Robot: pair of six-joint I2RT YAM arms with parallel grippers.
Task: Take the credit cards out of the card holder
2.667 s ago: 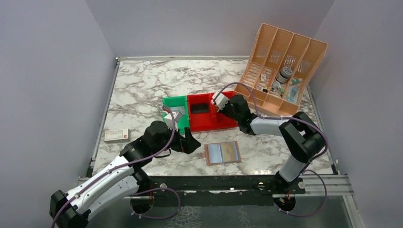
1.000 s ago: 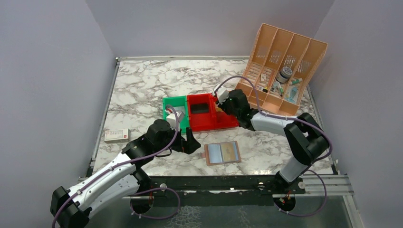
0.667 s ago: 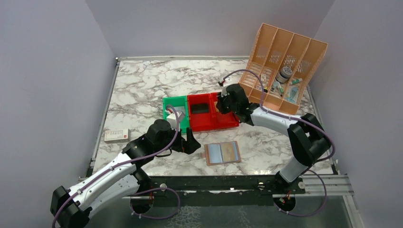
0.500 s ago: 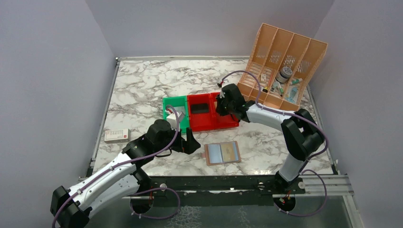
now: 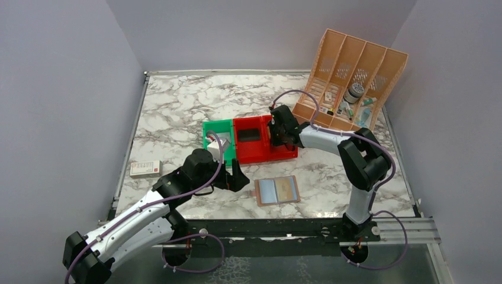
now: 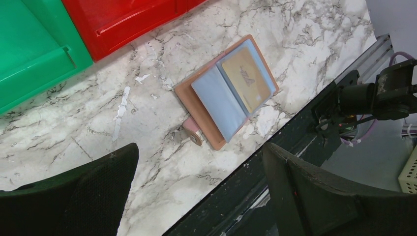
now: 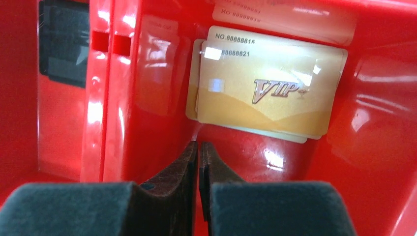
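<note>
open card holder (image 6: pixel 216 103) holds one gold card (image 6: pixel 247 78); gold stack (image 7: pixel 268 96) lies in red bin (image 7: pixel 378 147).

We note a brownish-pink card holder (image 6: pixel 219 103), pale blue-grey panels, one showing a gold card (image 6: pixel 247 78). At centre we see a red bin (image 5: pixel 260 155) beside a green bin (image 5: pixel 216 123); the table (image 5: pixel 177 106) is white marble, grey-veined.

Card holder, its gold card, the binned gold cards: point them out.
card holder (image 6: pixel 219 104): left wrist view, blue-grey pocket
gold card (image 6: pixel 247 79): left wrist view, face
binned cards (image 7: pixel 269 96): right wrist view, top card
</note>
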